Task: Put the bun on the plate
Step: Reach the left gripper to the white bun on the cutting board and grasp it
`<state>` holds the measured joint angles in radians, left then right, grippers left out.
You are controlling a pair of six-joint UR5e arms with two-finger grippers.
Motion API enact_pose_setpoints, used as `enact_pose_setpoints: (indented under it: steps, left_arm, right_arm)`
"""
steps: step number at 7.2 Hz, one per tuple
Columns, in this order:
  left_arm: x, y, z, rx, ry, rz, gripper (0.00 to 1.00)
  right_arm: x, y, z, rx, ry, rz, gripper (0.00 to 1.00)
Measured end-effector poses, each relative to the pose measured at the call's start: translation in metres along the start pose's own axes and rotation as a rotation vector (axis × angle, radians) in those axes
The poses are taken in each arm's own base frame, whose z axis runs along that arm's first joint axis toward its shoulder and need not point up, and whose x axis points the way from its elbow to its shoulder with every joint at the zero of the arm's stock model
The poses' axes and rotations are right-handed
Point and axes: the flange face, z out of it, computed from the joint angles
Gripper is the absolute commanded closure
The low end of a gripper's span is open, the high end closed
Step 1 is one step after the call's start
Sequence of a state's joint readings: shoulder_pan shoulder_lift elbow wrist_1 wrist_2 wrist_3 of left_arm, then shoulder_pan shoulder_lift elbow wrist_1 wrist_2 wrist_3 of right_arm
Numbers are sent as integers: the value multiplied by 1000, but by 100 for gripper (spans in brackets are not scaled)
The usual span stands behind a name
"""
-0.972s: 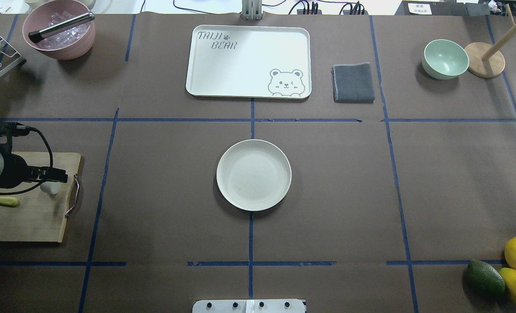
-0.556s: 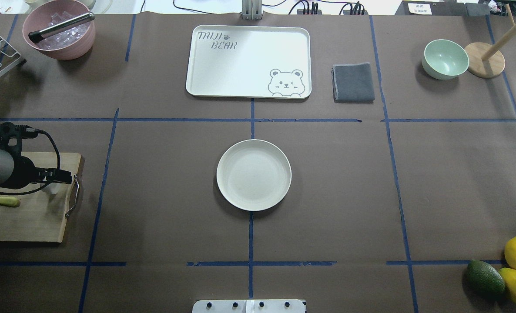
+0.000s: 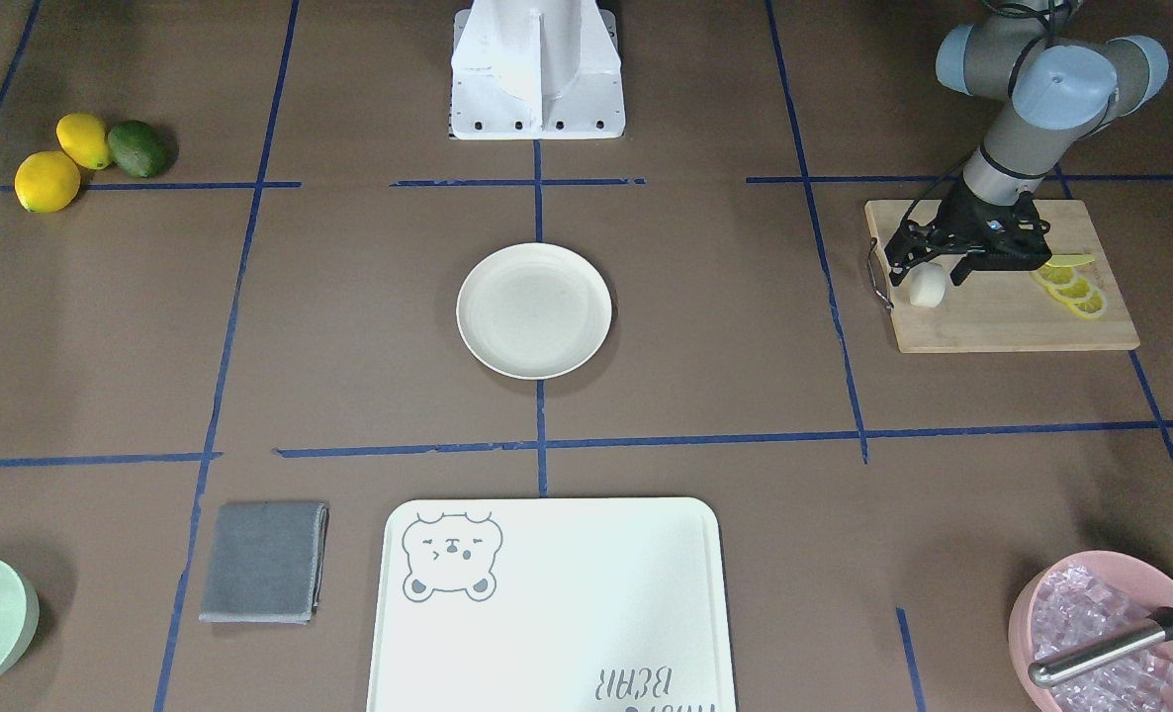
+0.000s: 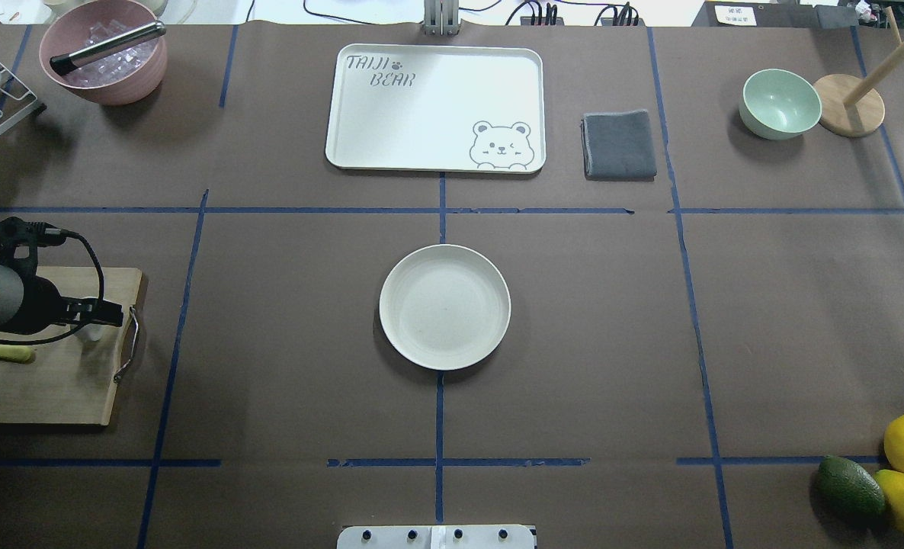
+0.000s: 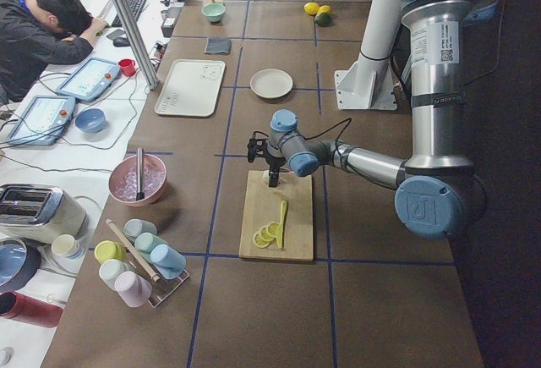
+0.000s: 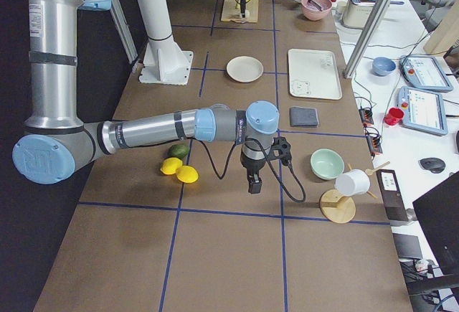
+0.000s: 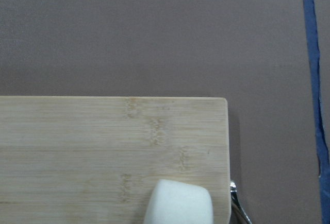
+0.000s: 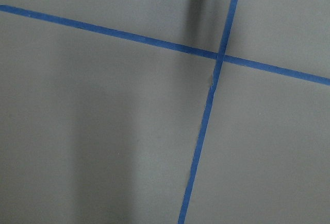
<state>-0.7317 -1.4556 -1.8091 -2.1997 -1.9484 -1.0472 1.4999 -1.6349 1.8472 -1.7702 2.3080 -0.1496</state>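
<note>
The white bun (image 3: 926,287) rests on the wooden cutting board (image 3: 1002,316), close to its handle end. My left gripper (image 3: 928,267) hangs over the bun, open, with a finger on either side of it. The overhead view shows that gripper (image 4: 105,314) covering most of the bun (image 4: 91,332). The left wrist view has the bun (image 7: 179,204) at its bottom edge. The round cream plate (image 4: 444,306) lies bare at the table's middle, far from the board. My right gripper (image 6: 253,186) shows only in the exterior right view, above bare table; I cannot tell its state.
Lemon slices (image 3: 1071,287) lie on the board behind the left gripper. At the far side are a bear-printed tray (image 4: 421,107), a pink bowl of ice (image 4: 101,53), a grey cloth (image 4: 620,145) and a mint bowl (image 4: 780,103). Lemons and an avocado (image 4: 852,484) sit near right.
My left gripper has shifted slightly toward the board's handle end and now covers more of the bun. The plate and the other things have not moved.
</note>
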Motion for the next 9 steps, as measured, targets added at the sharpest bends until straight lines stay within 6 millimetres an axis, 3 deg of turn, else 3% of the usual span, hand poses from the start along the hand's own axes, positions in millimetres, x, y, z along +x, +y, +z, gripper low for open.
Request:
enact_pose_setpoints:
  steps: [7, 9]
  left_arm:
    - [-6, 5, -3, -3, -5, -3, 63]
    - [-5, 5, -4, -1, -2, -1, 67]
  right_arm:
    - [-7, -6, -7, 17, -14, 2, 0]
    - [-8, -6, -7, 18, -15, 2, 0]
